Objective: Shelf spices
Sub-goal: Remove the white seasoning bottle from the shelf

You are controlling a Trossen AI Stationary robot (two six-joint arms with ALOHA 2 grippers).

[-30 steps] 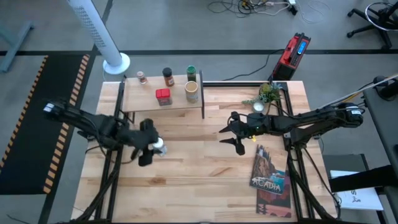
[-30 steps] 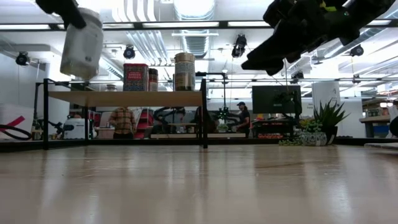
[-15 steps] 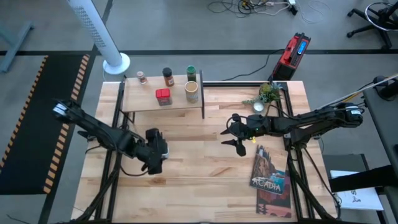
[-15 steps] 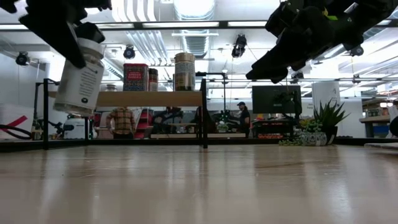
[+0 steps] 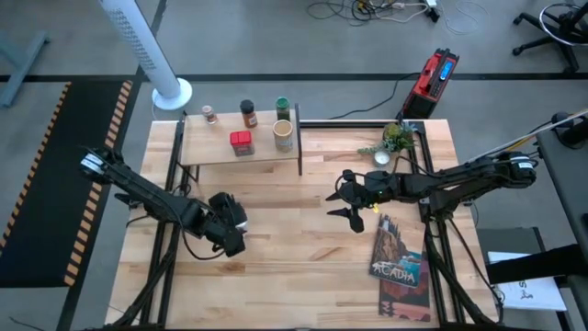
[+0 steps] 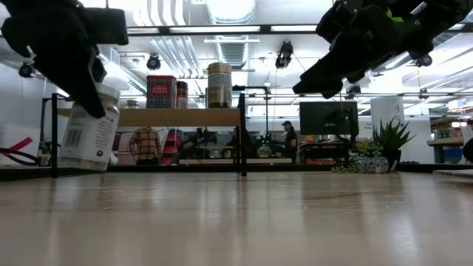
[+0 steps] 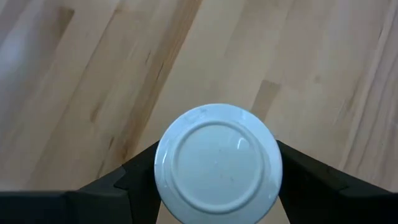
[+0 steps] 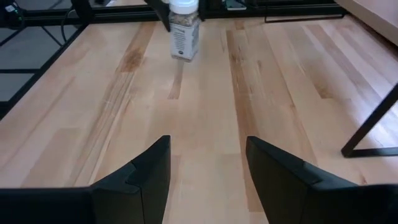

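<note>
My left tool [image 5: 228, 232] clamped on white-capped jar [image 6: 89, 133], fingers [image 7: 305, 177] pinching body just below cap from both sides. Jar hangs below tool, just above desk [image 5: 294, 248], slightly tilted. Jar: clear body, pale contents, printed label, white cap. Judged light, rigid, smooth; breakable if glass. Grip workable, but slip risk; avoid jerks. Shelf [image 5: 241, 145] well apart from tool, five other spices on it. My right tool [image 5: 347, 203] open, idle above desk, near book [image 5: 399, 257].
</note>
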